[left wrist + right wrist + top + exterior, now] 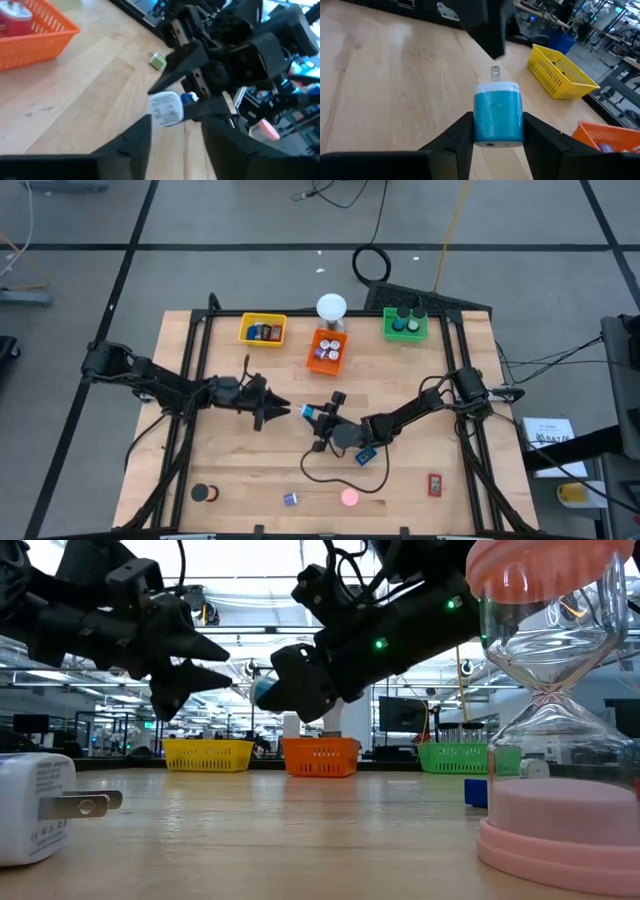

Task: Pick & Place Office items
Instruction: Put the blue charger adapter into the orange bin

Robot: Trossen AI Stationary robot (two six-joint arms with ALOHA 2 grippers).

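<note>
right tool point(497, 137) grips teal 2-prong charger point(498, 116).

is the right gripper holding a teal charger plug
Yes: in the right wrist view the right gripper has its two fingers clamped on the sides of the teal charger plug, prongs pointing away, above the table.

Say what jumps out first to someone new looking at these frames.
Mid-table, the right gripper holds a teal plug adapter above the wood, its prongs aimed at the open left gripper just beside it, like a handover. Behind them three trays line the far edge: the yellow tray, the orange tray and the green tray. In the low view a pink hourglass looms at the near edge.
</note>
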